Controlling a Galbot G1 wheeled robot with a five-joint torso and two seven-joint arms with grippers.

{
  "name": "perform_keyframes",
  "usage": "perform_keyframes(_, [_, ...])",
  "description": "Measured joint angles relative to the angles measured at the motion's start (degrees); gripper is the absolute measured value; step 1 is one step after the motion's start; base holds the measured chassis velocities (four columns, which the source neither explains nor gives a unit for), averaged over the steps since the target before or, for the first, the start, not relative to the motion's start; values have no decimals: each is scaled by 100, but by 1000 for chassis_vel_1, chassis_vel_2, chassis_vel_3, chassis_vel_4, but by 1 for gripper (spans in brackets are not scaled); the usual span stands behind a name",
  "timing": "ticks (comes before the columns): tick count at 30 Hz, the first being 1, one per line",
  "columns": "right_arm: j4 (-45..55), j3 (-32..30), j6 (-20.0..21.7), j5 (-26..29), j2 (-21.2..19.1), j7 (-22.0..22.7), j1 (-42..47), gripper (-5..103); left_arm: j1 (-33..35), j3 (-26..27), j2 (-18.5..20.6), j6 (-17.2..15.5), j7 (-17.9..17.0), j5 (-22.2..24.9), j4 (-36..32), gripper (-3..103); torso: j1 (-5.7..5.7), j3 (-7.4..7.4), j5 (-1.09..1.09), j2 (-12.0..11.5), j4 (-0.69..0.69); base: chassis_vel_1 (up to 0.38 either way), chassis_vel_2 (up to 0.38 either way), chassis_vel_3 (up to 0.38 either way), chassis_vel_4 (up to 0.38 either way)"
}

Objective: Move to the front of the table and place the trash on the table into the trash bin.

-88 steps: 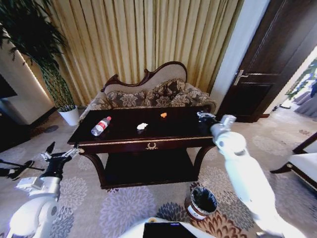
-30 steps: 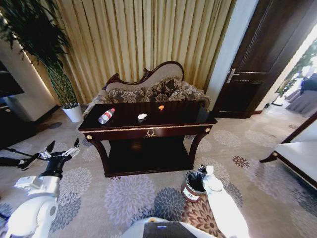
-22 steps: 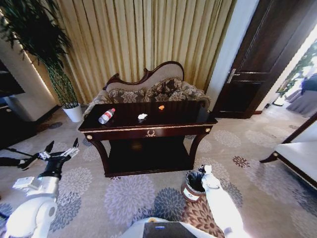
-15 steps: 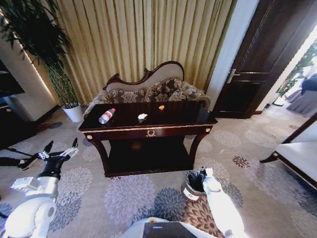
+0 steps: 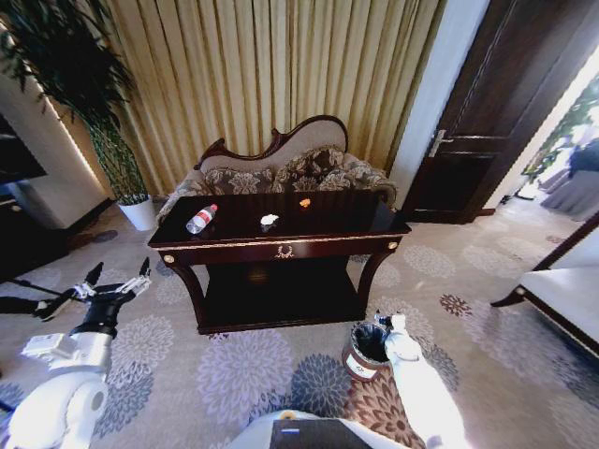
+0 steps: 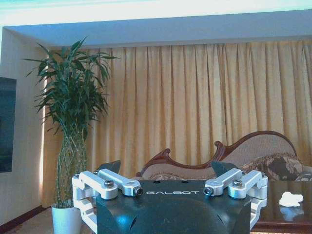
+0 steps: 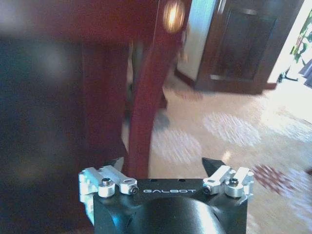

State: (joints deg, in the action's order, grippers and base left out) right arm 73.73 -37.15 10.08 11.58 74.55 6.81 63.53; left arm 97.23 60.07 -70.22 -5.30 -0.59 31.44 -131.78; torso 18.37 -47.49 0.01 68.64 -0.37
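Note:
The dark glossy table (image 5: 281, 245) stands in front of me in the head view. On its top lie a clear bottle (image 5: 200, 219) with a red cap, a crumpled white paper wad (image 5: 269, 220) and a small orange scrap (image 5: 304, 202). The round brown trash bin (image 5: 364, 352) sits on the carpet by the table's right front leg. My right gripper (image 5: 382, 322) moves low over the bin's far rim; in the right wrist view the right gripper (image 7: 164, 163) is open and holds nothing, facing the table leg (image 7: 144, 97). My left gripper (image 5: 117, 283) is open at the left, away from the table. The left wrist view shows the left gripper (image 6: 165, 168) and the paper wad (image 6: 291, 198).
A carved floral sofa (image 5: 281, 173) stands behind the table against gold curtains. A tall potted plant (image 5: 112, 159) is at the back left and a dark door (image 5: 477, 140) at the right. Patterned carpet lies open in front of the table.
The head view has pulled back from the table. My right arm has come down from over the table's right end to the bin's rim; it is now moving fast. The left arm stays put.

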Motion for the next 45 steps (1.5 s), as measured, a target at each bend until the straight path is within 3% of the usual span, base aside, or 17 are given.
perform_keyframes(2, [825, -30, 93, 532, -70, 1, 246, 97, -9, -8, -5, -5, -1, -1, -4, 100, 0, 0, 0, 0, -2, 0, 0, 0, 0])
perform_keyframes(3, [825, -30, 93, 532, -70, 1, 246, 97, -9, -8, -5, -5, -1, -1, -4, 100, 0, 0, 0, 0, -2, 0, 0, 0, 0])
perform_keyframes(6, [2317, -128, 357, 1157, -196, 2, 600, 100, -18, -29, -13, -21, -7, -23, -28, 100, 0, 1, -3, 1, 0, 0, 0, 0, 0])
perform_keyframes(15, [4776, -144, 1038, 2046, -538, 2, 793, 100, -14, -33, -49, -33, -17, -41, -78, 100, 0, 1, -2, 1, 0, 0, 0, 0, 0])
perform_keyframes(19, [5130, 4, 1210, 2080, -614, 2, 753, 100, -13, -26, -52, -36, -18, -43, -79, 100, 0, 1, -2, 1, 0, 0, 0, 0, 0])
perform_keyframes(31, [5101, 240, 1205, 1829, -584, 0, 776, 100, -22, 9, -22, -37, -20, -39, -66, 100, -1, 1, -1, 1, -1, -20, 19, 14, -22])
perform_keyframes(45, [5096, 364, 1180, 1731, -571, 0, 807, 100, -11, 21, -27, -60, -21, -36, -85, 100, 2, -1, -1, -1, 0, -192, 187, 191, -180])
